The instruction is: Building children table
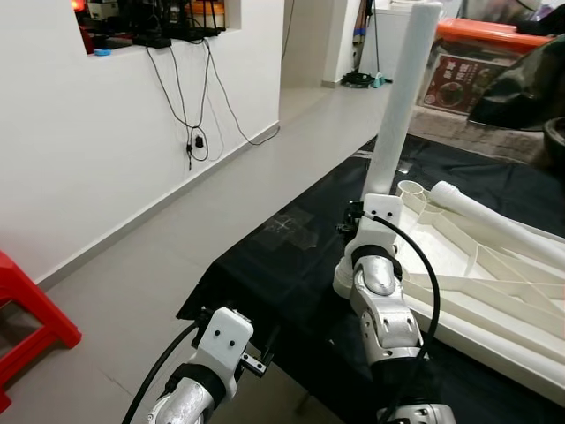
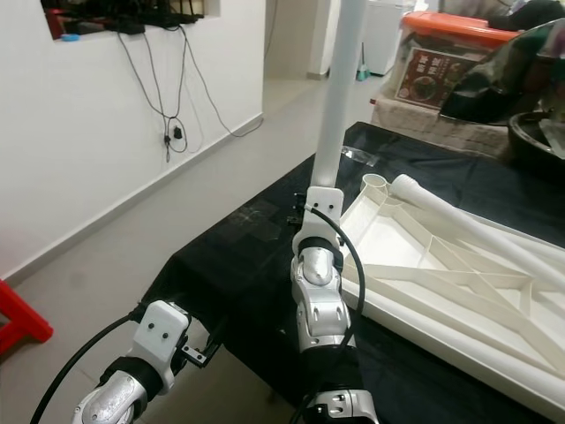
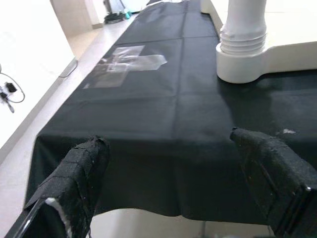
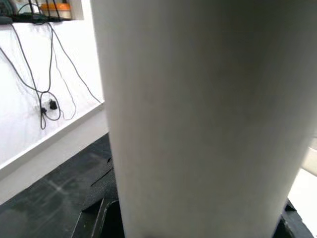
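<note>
Here the right pincer [image 1: 365,212] reaches forward, not yet closed on the upright white leg [image 1: 403,97], while the left pincer [image 3: 173,173] hangs released.

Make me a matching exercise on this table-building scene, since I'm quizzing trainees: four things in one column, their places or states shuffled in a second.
Things
1. upright white leg
2. second white leg
3. left pincer
4. red stool

Places or states
A. open, above the black cloth's edge
B. on the floor beside the wall
C. lying across the upturned tabletop
D. standing in a corner socket, right pincer at it

Pairs: 1-D, 2-C, 3-A, 4-B
</note>
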Robot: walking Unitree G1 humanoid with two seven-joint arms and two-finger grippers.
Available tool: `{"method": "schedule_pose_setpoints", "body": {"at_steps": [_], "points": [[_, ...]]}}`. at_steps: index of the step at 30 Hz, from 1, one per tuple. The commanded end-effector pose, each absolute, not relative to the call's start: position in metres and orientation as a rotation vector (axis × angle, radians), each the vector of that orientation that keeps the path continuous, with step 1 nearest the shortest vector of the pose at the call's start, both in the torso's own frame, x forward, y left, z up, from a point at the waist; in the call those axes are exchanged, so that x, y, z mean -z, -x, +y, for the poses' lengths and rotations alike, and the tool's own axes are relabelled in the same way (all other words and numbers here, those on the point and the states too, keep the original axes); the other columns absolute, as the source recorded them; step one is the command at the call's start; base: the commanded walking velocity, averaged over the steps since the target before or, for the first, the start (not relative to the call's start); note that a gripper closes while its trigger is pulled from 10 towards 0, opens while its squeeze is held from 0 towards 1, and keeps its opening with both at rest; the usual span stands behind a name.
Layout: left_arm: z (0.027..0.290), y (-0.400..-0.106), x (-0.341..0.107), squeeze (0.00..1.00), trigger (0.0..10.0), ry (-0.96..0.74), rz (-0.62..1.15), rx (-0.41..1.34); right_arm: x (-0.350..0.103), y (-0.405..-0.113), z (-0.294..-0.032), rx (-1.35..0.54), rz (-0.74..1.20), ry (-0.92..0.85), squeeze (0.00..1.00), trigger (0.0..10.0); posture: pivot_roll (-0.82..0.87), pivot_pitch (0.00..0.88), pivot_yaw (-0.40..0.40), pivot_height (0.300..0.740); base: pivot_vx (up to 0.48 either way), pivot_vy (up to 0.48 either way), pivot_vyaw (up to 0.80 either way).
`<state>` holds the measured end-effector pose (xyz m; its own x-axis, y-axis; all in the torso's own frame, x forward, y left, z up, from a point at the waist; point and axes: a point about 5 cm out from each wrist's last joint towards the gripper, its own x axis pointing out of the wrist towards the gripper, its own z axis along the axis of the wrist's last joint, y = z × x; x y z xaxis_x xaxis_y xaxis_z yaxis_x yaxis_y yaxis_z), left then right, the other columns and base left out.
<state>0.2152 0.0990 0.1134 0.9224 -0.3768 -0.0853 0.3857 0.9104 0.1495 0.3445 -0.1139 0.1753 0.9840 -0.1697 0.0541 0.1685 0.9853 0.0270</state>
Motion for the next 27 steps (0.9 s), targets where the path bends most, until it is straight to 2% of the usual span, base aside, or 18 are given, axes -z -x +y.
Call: {"method": "schedule_pose_setpoints", "body": {"at_steps": [1, 4, 5, 6, 7, 9, 11, 13, 14, 15, 17, 18, 21, 22, 27], "points": [[0.098, -0.214, -0.111, 0.00, 10.0, -0.172, 0.060, 0.390, -0.165, -0.330, -0.057, 0.050, 0.009, -0.209, 0.45, 10.0, 0.19, 0.003, -0.086, 0.740, 0.000, 0.000, 0.00], [0.098, -0.214, -0.111, 0.00, 10.0, -0.171, 0.059, 0.391, -0.167, -0.328, -0.057, 0.028, 0.005, -0.201, 0.45, 10.0, 0.19, 0.003, -0.086, 0.740, 0.000, 0.000, 0.00], [0.098, -0.214, -0.111, 0.00, 10.0, -0.169, 0.060, 0.392, -0.169, -0.330, -0.059, -0.024, -0.017, -0.194, 1.00, 10.0, 0.18, 0.000, -0.085, 0.740, 0.000, 0.000, 0.00], [0.097, -0.215, -0.110, 0.00, 10.0, -0.169, 0.060, 0.394, -0.169, -0.334, -0.064, -0.090, -0.029, -0.211, 0.00, 10.0, 0.18, 0.000, -0.082, 0.740, 0.000, 0.000, 0.00], [0.097, -0.215, -0.110, 0.00, 10.0, -0.169, 0.060, 0.394, -0.169, -0.334, -0.064, -0.090, -0.029, -0.211, 0.00, 10.0, 0.18, 0.000, -0.082, 0.740, 0.000, 0.000, 0.00], [0.097, -0.216, -0.110, 0.00, 10.0, -0.168, 0.060, 0.397, -0.171, -0.344, -0.072, -0.268, -0.059, -0.237, 0.00, 10.0, 0.18, 0.000, -0.082, 0.740, 0.000, 0.000, 0.00], [0.096, -0.217, -0.110, 0.00, 10.0, -0.168, 0.059, 0.400, -0.175, -0.357, -0.084, -0.489, -0.065, -0.151, 0.00, 10.0, 0.17, 0.000, -0.076, 0.740, 0.000, 0.000, 0.00], [0.096, -0.217, -0.110, 0.00, 10.0, -0.168, 0.059, 0.400, -0.175, -0.357, -0.084, -0.489, -0.065, -0.151, 0.00, 10.0, 0.17, 0.000, -0.076, 0.740, 0.000, 0.000, 0.00], [0.096, -0.217, -0.109, 0.00, 10.0, -0.169, 0.059, 0.401, -0.177, -0.363, -0.091, -0.584, -0.059, -0.094, 0.00, 10.0, 0.17, 0.000, -0.076, 0.740, 0.000, 0.000, 0.00], [0.096, -0.217, -0.109, 0.00, 10.0, -0.169, 0.059, 0.401, -0.177, -0.363, -0.091, -0.584, -0.059, -0.094, 0.00, 10.0, 0.17, 0.000, -0.076, 0.740, 0.000, 0.000, 0.00], [0.096, -0.218, -0.109, 0.00, 10.0, -0.168, 0.060, 0.403, -0.179, -0.369, -0.099, -0.760, 0.003, -0.056, 0.00, 10.0, 0.17, 0.000, -0.080, 0.740, 0.000, 0.000, 0.00], [0.096, -0.218, -0.109, 0.00, 10.0, -0.168, 0.060, 0.403, -0.179, -0.369, -0.099, -0.760, 0.003, -0.056, 0.00, 10.0, 0.17, 0.000, -0.080, 0.740, 0.000, 0.000, 0.00], [0.096, -0.219, -0.107, 0.00, 10.0, -0.167, 0.063, 0.402, -0.181, -0.370, -0.095, -0.949, 0.078, -0.116, 0.00, 10.0, 0.18, 0.000, -0.084, 0.740, 0.000, 0.000, 0.00], [0.096, -0.219, -0.107, 0.00, 10.0, -0.167, 0.063, 0.402, -0.181, -0.370, -0.095, -0.949, 0.078, -0.116, 0.00, 10.0, 0.18, 0.000, -0.084, 0.740, 0.000, 0.000, 0.00], [0.097, -0.218, -0.106, 0.00, 10.0, -0.168, 0.071, 0.395, -0.184, -0.361, -0.080, -1.264, 0.132, -0.158, 0.00, 10.0, 0.20, 0.000, -0.089, 0.740, 0.000, 0.000, 0.00]]}}
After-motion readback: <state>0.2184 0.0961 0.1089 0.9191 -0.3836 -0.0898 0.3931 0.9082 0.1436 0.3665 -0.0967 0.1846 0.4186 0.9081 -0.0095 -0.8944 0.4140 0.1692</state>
